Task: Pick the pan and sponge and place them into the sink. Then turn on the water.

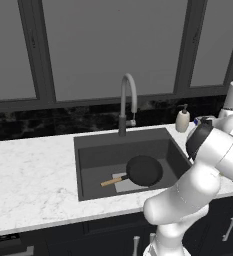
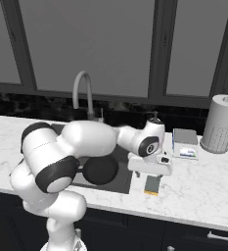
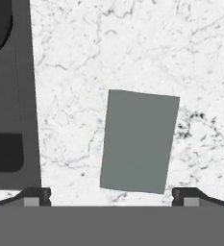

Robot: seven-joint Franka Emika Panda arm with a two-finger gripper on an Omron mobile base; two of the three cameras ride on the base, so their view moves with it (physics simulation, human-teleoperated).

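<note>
The frying pan already lies in the sink, its black bowl near the basin's right wall and its wooden handle pointing toward the left wall, over the lighter square at the bottom. So the first of the three parts looks done. The sponge is not yet in: it rests flat on the marble desk just beside the sink's right rim, scrub side up, with its yellow edge visible from the right base view. The gooseneck faucet behind the sink shows no stream, so the water is also left to do.

The claw hangs directly above the sponge, pointing down at the desk. From the hand view its two fingertips stand wide apart, wider than the sponge's short side, with the sponge lying between them and a little tilted against their line. It holds nothing and touches nothing; a gap remains between the tips and the sponge. My reading is that the sponge pick-up is the step in hand, calling for a descent and a squeeze.
</note>
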